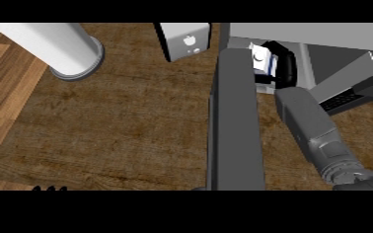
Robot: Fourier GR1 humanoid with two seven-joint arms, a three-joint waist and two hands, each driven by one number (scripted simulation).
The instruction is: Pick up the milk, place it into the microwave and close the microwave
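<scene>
Holds the milk [261, 59] with the black right hand [286, 67], fingers curled round the carton's side, clamped on it. Keeps the white and blue carton just at the open front of the microwave [306, 33], under its light grey top edge. Shows only part of the carton, on the side of the hand towards the microwave's door; hides the rest behind the fingers. Cannot tell if the carton's bottom touches the microwave floor. Reaches up to the microwave with the grey right forearm from the lower corner below it. Has the long dark grey door [237, 128] swung out from the microwave's front, just beside the carton. Rests the left hand [47, 188] far from the microwave, at the bottom edge, fingertips up and straight, holding nothing. Leaves a small white box [186, 39] standing next to the microwave on the brown counter [131, 118].
</scene>
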